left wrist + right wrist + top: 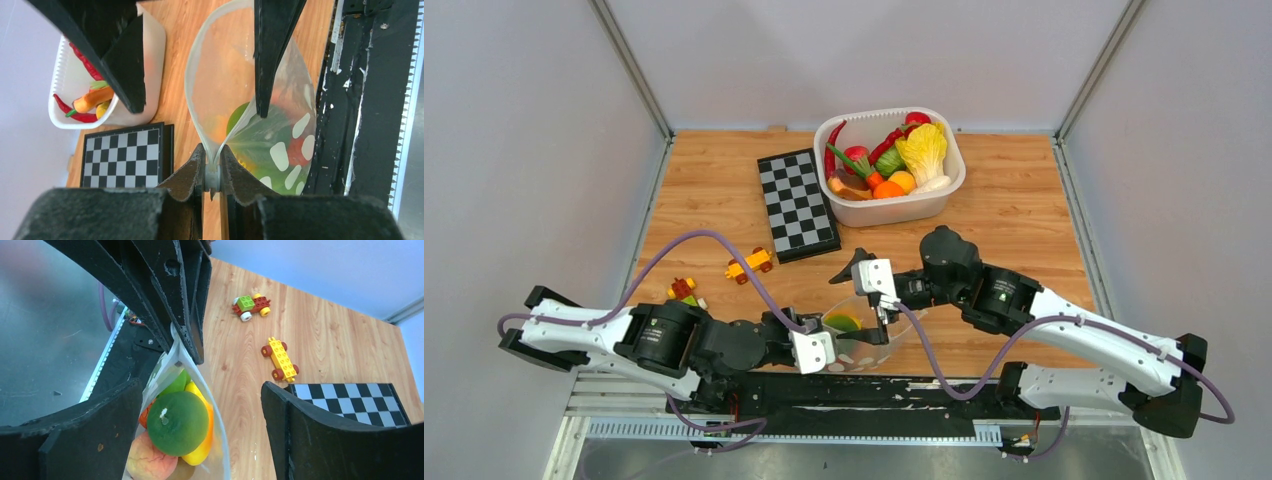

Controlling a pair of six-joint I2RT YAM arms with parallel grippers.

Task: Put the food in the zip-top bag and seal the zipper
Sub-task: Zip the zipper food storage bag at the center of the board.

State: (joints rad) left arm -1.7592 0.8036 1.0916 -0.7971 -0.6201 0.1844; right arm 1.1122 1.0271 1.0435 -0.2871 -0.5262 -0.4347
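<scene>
the light wooden table [1024, 220] carries at its far side a white rigid plastic tub [894, 212] w/ many glossy toy fruits & vegetables [889, 160] in it, and a black-and-white chessboard [797, 204] just beside the tub. near the arm bases stands the clear soft plastic zip-top bag [220, 75] w/ whitish dots, its mouth open and its whitish zipper strip [192, 65] not pressed together. the left gripper [212, 165] is closed narrow on the bag rim at one end and holds it up. the right gripper [200, 387] is spread wide and holds nothing; both fingers are outside the bag, one on each side of its mouth. in the bag lie a round green fruit [177, 422], a yellow piece [200, 455] and a peach-coloured piece [145, 462]. two small brick cars [281, 359] lie apart on the wood. i judge the step is closing the bag, though the tub is not empty. next the right gripper must close on the bag rim by the left gripper; sealing comes last.
</scene>
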